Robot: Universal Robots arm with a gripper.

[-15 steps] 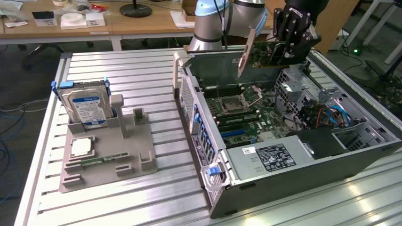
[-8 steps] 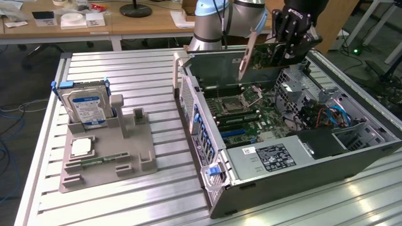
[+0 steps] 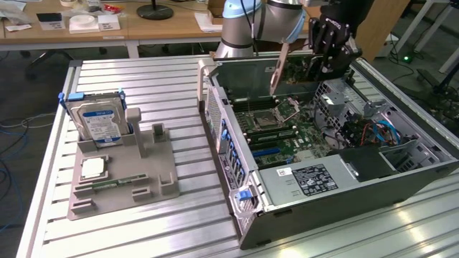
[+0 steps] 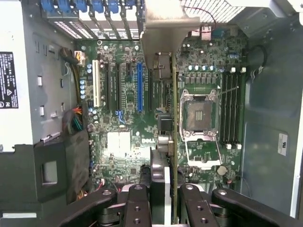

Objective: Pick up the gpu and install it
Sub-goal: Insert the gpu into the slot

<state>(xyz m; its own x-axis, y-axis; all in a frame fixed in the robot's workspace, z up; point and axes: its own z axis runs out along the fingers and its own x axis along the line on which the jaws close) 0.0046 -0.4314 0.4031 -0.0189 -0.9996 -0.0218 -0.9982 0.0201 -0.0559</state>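
The gpu point(image 3: 293, 69) hangs on edge above the open computer case point(image 3: 401, 180), with its pale metal end bracket point(image 3: 276, 72) pointing down toward the motherboard point(image 3: 276, 134). My gripper point(image 3: 321, 69) is shut on the card's upper part. In the wrist view the gpu point(image 4: 173, 137) appears edge-on as a thin line between my black fingers point(image 4: 137, 203), and its bracket point(image 4: 165, 33) is at the far end. It hovers over the motherboard point(image 4: 128, 118), between the blue slot point(image 4: 139, 87) and the open CPU socket point(image 4: 199, 113), touching neither.
A grey parts holder point(image 3: 122, 180) on the slatted table point(image 3: 143, 75) carries a blue-labelled hard drive point(image 3: 100, 121) and a square silver CPU chip point(image 3: 93, 167). Inside the case are a power supply point(image 3: 315, 180), drive cages and blue cables point(image 3: 384, 131).
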